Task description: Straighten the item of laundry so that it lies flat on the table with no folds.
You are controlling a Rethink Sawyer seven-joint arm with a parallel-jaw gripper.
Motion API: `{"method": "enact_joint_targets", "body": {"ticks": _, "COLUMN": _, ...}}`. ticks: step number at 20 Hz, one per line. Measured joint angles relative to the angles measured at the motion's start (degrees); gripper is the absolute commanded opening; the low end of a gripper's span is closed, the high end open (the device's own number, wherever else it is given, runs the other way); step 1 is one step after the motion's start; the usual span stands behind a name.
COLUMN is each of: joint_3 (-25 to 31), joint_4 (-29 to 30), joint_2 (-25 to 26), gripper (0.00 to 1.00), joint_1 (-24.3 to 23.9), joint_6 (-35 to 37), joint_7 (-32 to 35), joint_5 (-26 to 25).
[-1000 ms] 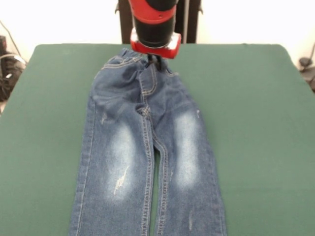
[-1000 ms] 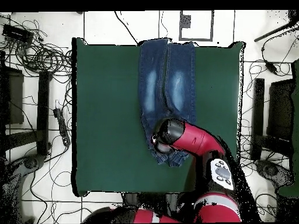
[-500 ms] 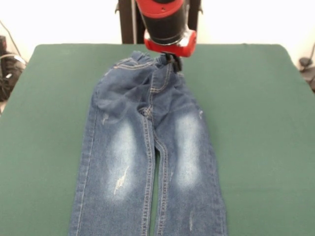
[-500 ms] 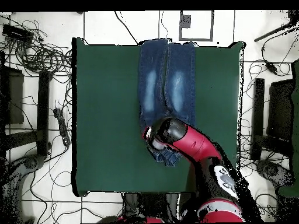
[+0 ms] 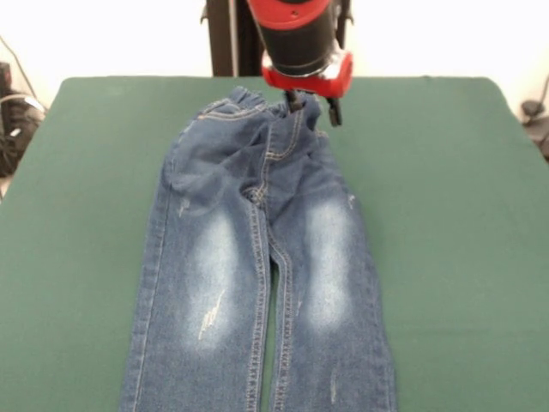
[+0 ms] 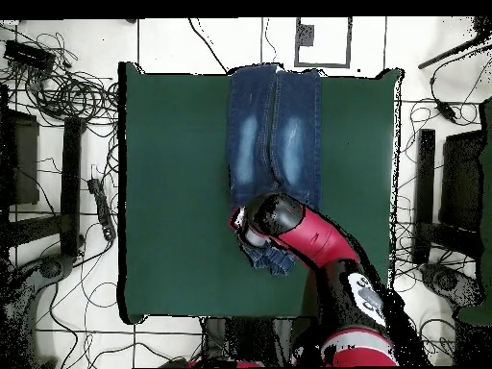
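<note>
The two black fingers are standing spread apart, nothing pinched between them, as the gripper point(image 5: 310, 105) is hovering right at the waistband of the jeans point(image 5: 257, 266). One fingertip is sitting at the band's bunched edge and the other is hanging just off it over the green cloth. Above them the red collar and black barrel of the arm point(image 5: 296, 39) are coming down from the top of the front view. The waistband is rumpled there, with soft creases running down through the seat. The legs are lying side by side, faded thigh patches up, running toward the camera and out past the bottom edge. From overhead, the jeans are lying lengthwise along the middle of the table point(image 6: 173, 192), the arm covering their waist end.
</note>
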Motion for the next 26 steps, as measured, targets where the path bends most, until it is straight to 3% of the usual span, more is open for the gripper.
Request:
{"method": "enact_joint_targets", "body": {"ticks": 6, "joint_3": -0.4, "joint_4": 0.0, "joint_2": 0.0, "gripper": 1.0, "joint_1": 1.3, "joint_6": 0.0, "joint_7": 0.0, "joint_5": -0.1}}
{"method": "enact_joint_targets", "body": {"ticks": 12, "joint_3": -3.3, "joint_4": -1.0, "joint_2": 0.0, "gripper": 1.0, "joint_1": 4.2, "joint_6": 0.8, "joint_7": 0.0, "joint_5": -3.8}}
{"method": "enact_joint_targets", "body": {"ticks": 26, "joint_3": -13.2, "joint_4": -9.8, "joint_2": -0.4, "gripper": 1.0, "joint_1": 9.2, "joint_6": 18.8, "joint_7": 0.0, "joint_5": -15.6}}
